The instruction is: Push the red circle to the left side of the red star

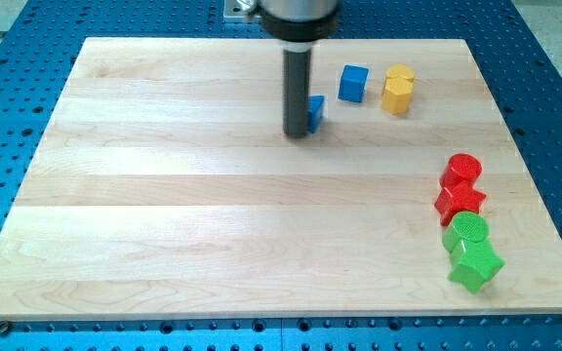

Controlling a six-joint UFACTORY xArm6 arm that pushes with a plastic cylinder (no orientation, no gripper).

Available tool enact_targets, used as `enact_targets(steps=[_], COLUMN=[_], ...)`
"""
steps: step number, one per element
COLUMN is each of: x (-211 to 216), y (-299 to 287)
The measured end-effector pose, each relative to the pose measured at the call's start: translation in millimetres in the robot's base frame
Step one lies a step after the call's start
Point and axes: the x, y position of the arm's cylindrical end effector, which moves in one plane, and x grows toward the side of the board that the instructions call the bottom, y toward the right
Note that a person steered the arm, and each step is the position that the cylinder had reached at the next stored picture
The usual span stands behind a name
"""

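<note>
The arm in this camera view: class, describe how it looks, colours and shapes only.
A straight dark cylindrical rod hangs from a wider collar, black with a silvery top, at the view's top. My tip is plain and blunt. No cables, markings or fingers show.

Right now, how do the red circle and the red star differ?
The red circle has a round top; the red star has pointed arms. The red circle lies nearer the view's top, the red star just below it, and they look to be touching. The red star also meets the green circle; the red circle does not. Both are red, by the board's right edge, far from my tip.
</note>
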Motion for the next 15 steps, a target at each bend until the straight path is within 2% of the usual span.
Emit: enact_targets(steps=[1,2,3,4,6,7,9,11,12,13,15], x=[-20,-32,0,19,48,55,80,80,97,139,136], y=[38,38,11,77,245,255,153,98,47,76,55])
